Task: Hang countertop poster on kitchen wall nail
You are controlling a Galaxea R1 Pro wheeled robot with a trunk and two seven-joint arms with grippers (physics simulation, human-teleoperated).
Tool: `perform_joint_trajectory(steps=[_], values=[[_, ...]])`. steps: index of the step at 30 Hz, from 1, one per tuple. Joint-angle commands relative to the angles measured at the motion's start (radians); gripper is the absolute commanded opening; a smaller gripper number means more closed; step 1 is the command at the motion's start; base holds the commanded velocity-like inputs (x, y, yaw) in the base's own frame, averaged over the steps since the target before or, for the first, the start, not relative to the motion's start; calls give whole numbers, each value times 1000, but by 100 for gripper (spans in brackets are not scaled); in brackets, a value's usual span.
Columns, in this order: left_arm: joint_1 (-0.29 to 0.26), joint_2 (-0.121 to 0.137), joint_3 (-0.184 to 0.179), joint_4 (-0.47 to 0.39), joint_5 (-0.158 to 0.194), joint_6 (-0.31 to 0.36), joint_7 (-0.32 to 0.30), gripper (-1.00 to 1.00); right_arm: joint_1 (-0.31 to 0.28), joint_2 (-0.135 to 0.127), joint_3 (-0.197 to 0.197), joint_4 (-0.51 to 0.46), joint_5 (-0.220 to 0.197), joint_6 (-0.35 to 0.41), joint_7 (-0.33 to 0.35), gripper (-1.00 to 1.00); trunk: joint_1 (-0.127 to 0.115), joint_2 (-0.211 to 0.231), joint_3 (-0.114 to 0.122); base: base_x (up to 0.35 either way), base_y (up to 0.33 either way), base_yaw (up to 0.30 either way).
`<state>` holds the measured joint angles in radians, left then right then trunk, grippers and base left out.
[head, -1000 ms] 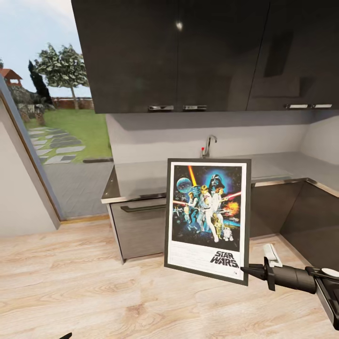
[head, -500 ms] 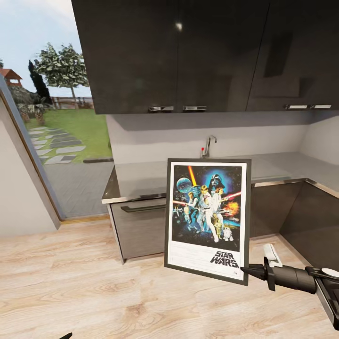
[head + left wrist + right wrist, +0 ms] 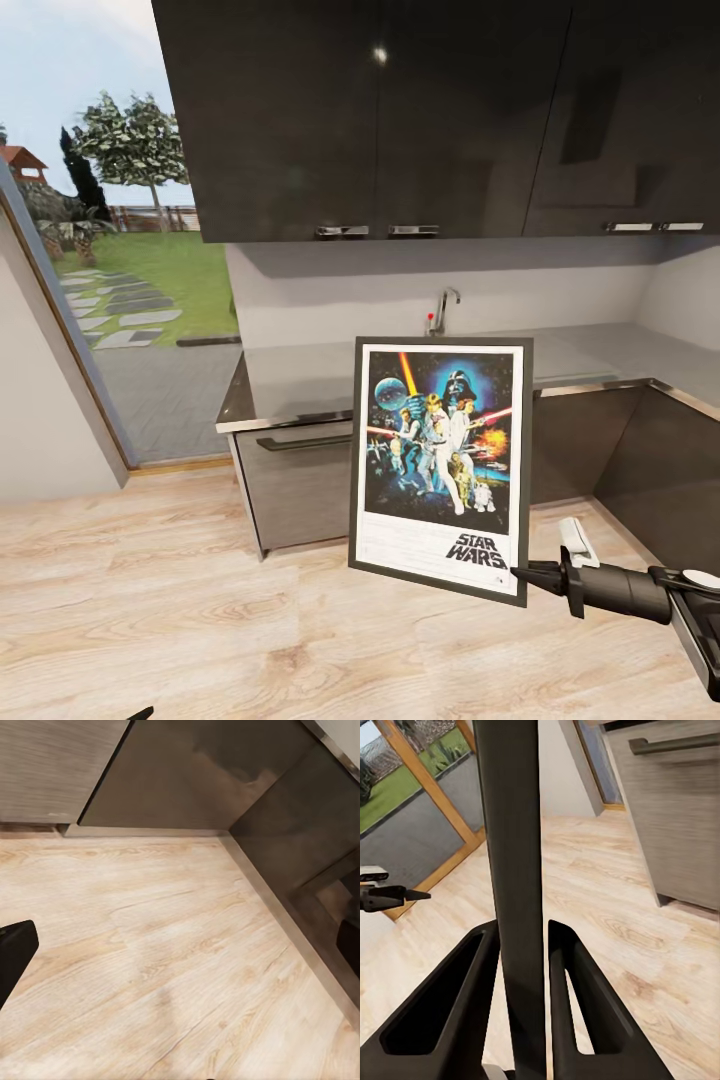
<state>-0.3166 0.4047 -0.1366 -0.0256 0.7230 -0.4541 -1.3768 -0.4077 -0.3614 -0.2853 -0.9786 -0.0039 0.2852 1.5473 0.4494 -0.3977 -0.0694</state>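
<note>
Poster (image 3: 440, 465) in its thin black frame hung upright in mid-air in front of the dark lower cabinets (image 3: 300, 480), its picture side toward the head camera and the "STAR WARS" logo low on the white border. The right gripper (image 3: 522, 575) pinched it at the bottom right corner, the arm reaching in from the right edge of the head view. In the right wrist view the two dark fingers (image 3: 577, 1005) were pressed against either side of the frame's edge (image 3: 514, 870), which ran straight up between them, so the jaws were closed on the frame. Behind the poster lay the kitchen countertop (image 3: 300, 375), a smooth grey slab turning a corner at the right, with a chrome tap (image 3: 443, 305) standing near the back wall (image 3: 330, 295). Glossy dark upper cabinets (image 3: 380, 110) hung above it. A glass door (image 3: 110, 260) at the left looked out on grass and a tree. The left gripper (image 3: 180, 945) was over the pale wooden floor (image 3: 150, 620) near the cabinet bases; its dark fingertips (image 3: 15, 952) appeared at opposite sides of the left wrist view, well apart and holding nothing.
</note>
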Motion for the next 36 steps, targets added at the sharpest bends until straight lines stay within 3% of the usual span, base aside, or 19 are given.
perform_joint_trajectory(steps=[1, 7, 17, 36], values=[[-1, 0, -9, 1, 9, -6, -2, 100, -1, 0, 0, 0, -1, 13, 5, -100, 1, -2, -2, 0, 0, 0], [-1, 0, -8, 1, 9, -6, -1, 100, -1, 1, 0, 0, -1, 12, 5, -100, 1, -2, -2, 0, 52, 0], [-1, 0, -8, 0, 9, -6, -1, 100, -1, 1, 5, -3, 1, 11, 4, -100, 1, -2, -4, 0, 241, 26], [-1, 0, -8, 1, 9, -6, -1, 100, 0, 2, 6, -3, 2, 11, 4, -100, 1, -2, -18, 0, 283, 218]])
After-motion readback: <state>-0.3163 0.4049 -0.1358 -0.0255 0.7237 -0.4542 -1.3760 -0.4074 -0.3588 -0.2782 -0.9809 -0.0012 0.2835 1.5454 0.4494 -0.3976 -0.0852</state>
